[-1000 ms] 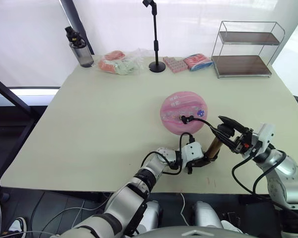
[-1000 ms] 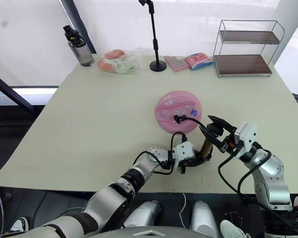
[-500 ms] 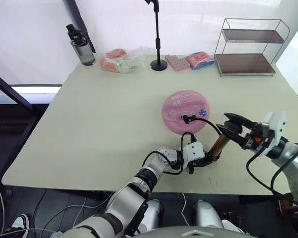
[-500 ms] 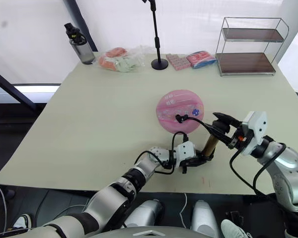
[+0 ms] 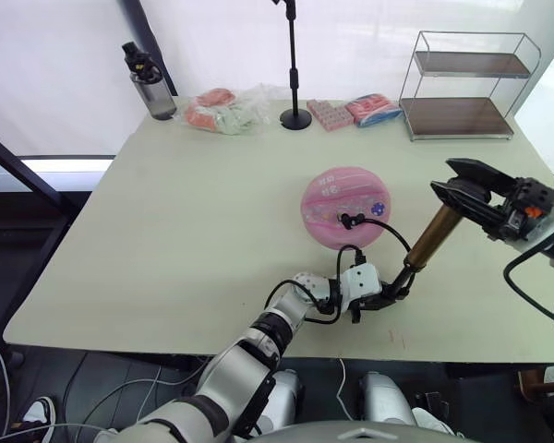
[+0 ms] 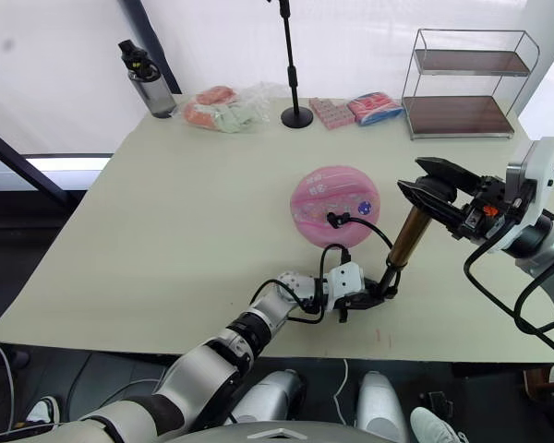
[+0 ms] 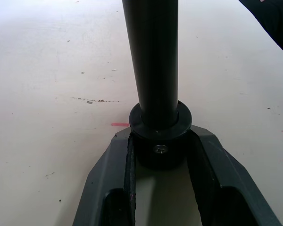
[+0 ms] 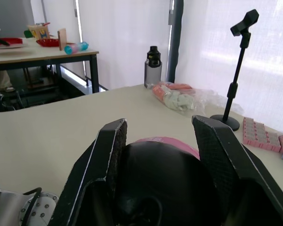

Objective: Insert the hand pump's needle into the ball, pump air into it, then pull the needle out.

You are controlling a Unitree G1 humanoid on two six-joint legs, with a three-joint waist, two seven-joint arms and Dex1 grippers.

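Observation:
The pink ball (image 5: 344,207) lies as a flattish disc at the middle of the table. A thin black hose (image 5: 383,228) runs from a black fitting on the ball's near side to the hand pump (image 5: 432,237), which slants up to the right. The needle is hidden where the fitting meets the ball. My left gripper (image 5: 388,297) is shut on the pump's black lower end (image 7: 159,123) at the table surface. My right gripper (image 5: 462,192) is raised to the right of the ball, shut on the pump's black handle (image 8: 165,179).
Along the far edge stand a water bottle (image 5: 148,85), a plastic bag of packets (image 5: 225,113), a microphone stand (image 5: 293,65), pink packets (image 5: 353,113) and a two-tier wire shelf (image 5: 463,88). The table's near edge (image 5: 258,343) runs just below my left gripper.
My right gripper has risen and moved right with the handle, stretching the pump longer and steeper. The left gripper and the ball have stayed put.

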